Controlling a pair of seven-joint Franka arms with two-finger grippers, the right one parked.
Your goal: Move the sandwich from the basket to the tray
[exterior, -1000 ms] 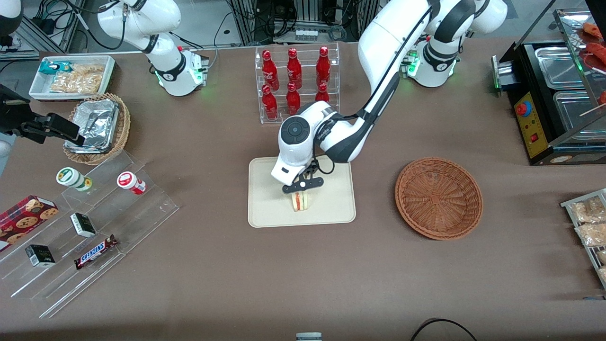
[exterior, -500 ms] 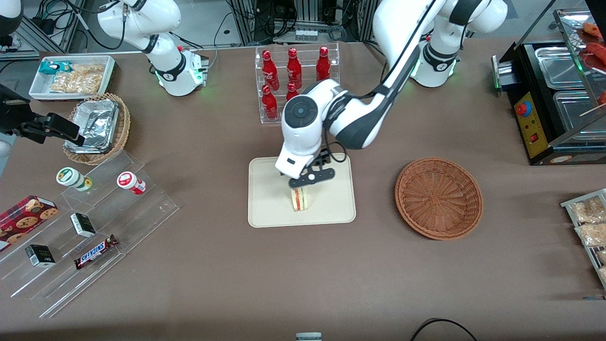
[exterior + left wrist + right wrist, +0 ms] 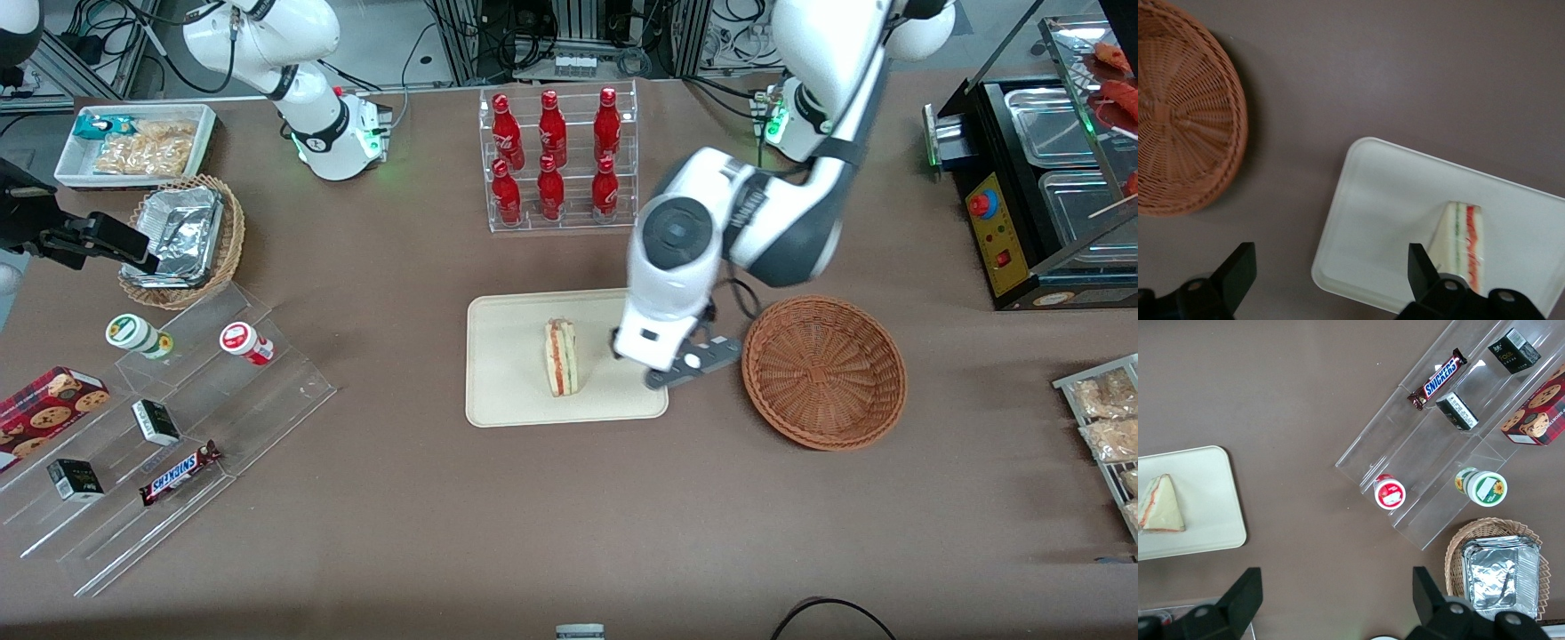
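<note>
Standing on the tray on its long edge, the sandwich shows its cut side upward in the front view, with a red and a green stripe between pale bread. The right wrist view gives what the front view does not: the flat triangular face of the sandwich, white with a thin red line along one side, and the tray under it with its rounded corner. The left wrist view shows the same wedge from above, its stripes running along the cut edge, resting inside the tray near its middle.

The gripper hangs above the edge of the tray that faces the basket, between the sandwich and the basket, and it touches neither. In the left wrist view its two fingers stand wide apart, with only brown table and a corner of the tray between them; they hold nothing. The basket appears in this view as a reddish woven round with nothing in it.
</note>
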